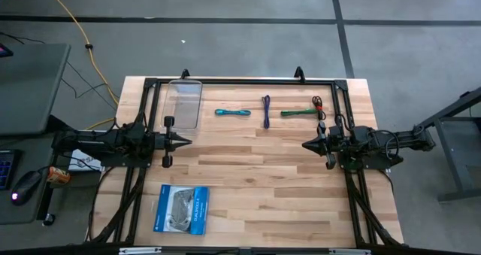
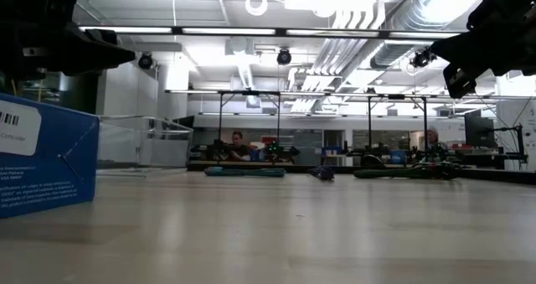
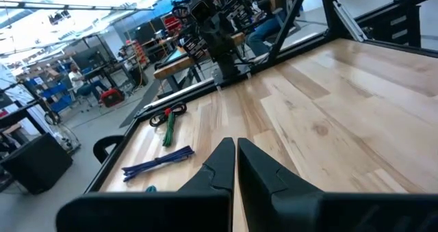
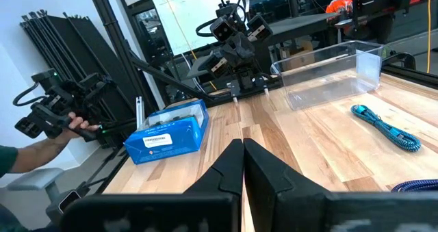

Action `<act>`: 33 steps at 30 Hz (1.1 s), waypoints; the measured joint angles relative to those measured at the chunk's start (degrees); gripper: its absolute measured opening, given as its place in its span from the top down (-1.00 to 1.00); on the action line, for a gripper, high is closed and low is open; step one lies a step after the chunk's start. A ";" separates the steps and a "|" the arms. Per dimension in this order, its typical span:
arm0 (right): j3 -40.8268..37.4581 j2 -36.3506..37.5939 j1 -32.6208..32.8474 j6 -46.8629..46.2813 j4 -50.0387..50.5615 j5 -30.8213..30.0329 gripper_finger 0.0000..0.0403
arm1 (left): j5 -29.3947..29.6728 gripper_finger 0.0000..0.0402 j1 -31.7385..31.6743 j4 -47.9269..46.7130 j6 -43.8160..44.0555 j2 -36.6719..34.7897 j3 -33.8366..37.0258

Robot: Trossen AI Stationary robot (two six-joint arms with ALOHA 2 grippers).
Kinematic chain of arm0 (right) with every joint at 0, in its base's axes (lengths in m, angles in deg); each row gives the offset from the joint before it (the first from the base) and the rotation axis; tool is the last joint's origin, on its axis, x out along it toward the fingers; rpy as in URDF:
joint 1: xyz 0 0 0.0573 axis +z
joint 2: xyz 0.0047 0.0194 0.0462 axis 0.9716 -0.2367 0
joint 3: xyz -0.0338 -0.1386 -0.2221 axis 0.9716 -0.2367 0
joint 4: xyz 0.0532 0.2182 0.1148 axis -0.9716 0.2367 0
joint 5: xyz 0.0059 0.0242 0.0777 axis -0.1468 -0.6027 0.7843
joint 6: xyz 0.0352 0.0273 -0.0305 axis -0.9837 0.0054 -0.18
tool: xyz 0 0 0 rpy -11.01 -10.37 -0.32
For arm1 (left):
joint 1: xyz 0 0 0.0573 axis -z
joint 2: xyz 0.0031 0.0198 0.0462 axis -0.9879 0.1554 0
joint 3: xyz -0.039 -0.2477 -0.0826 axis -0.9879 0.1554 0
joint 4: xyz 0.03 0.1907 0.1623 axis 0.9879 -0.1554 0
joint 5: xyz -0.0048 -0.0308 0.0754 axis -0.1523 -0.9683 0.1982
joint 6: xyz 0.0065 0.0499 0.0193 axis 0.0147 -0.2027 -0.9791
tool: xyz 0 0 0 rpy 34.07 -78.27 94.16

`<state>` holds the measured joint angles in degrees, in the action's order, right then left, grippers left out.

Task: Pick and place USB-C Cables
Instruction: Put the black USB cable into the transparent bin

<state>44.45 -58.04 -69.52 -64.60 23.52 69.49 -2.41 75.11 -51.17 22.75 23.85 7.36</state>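
Observation:
Four cable bundles lie in a row on the far half of the table: teal-blue [image 1: 232, 113], purple [image 1: 266, 110], green, and black with a red tie [image 1: 301, 111]. The left wrist view shows the purple [image 3: 159, 162], the green and the black; the right wrist view shows the teal-blue [image 4: 385, 129]. My left gripper [image 1: 188, 141] hovers shut near the table's left side, pointing right. My right gripper [image 1: 305, 144] hovers shut near the right side, pointing left. Neither touches a cable.
A clear plastic bin [image 1: 184, 103] stands at the far left of the table, left of the teal-blue cable. A blue-and-white box lies near the front left. A black frame [image 1: 248, 82] runs along the table's edges. A person's hand [image 4: 75, 126] holds a controller beyond the table.

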 joint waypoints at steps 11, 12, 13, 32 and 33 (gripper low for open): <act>-0.02 0.00 -0.01 0.00 0.00 0.00 0.98 | 0.00 1.00 0.00 0.00 0.30 0.00 0.00; -0.01 0.02 -0.01 -0.01 0.02 0.00 0.98 | 0.02 1.00 0.00 0.00 0.94 0.00 0.00; -0.01 0.02 0.00 0.00 0.02 0.00 0.98 | 0.00 1.00 0.00 0.00 1.88 0.00 0.00; 0.00 0.02 -0.02 -0.02 0.02 0.00 0.98 | 0.44 1.00 0.00 0.50 23.10 0.00 0.00; 0.00 0.00 -0.02 -0.02 0.00 0.00 0.98 | 0.44 1.00 0.00 0.46 23.22 0.00 0.00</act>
<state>44.45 -58.04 -69.54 -64.62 23.52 69.49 -1.97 75.11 -50.71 45.97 23.85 7.36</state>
